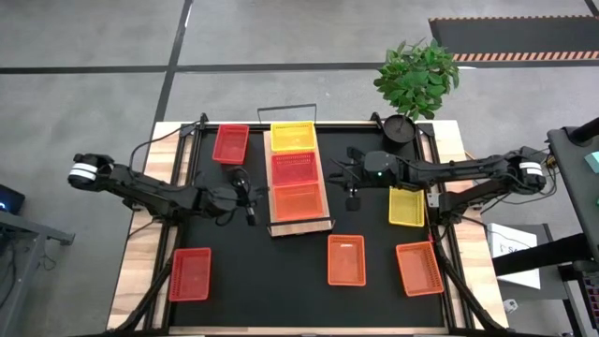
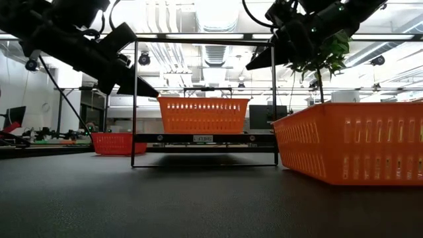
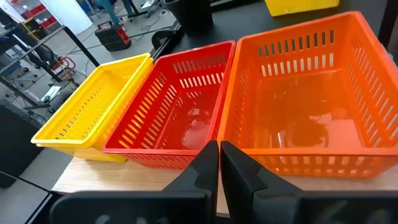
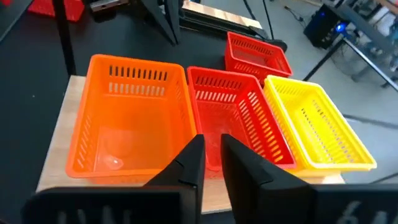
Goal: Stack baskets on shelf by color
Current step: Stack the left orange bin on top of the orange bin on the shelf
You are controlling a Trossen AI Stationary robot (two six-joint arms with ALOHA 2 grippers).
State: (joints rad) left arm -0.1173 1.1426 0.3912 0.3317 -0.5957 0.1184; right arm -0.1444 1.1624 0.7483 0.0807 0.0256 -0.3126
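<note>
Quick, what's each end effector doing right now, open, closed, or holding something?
Left end effector: closed, holding nothing, beside the shelf.
Right end effector: nearly closed, holding nothing, on the shelf's other side.

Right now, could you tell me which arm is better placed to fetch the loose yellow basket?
Right. Its claw hangs just beside the loose yellow basket; the left claw is across the shelf.
</note>
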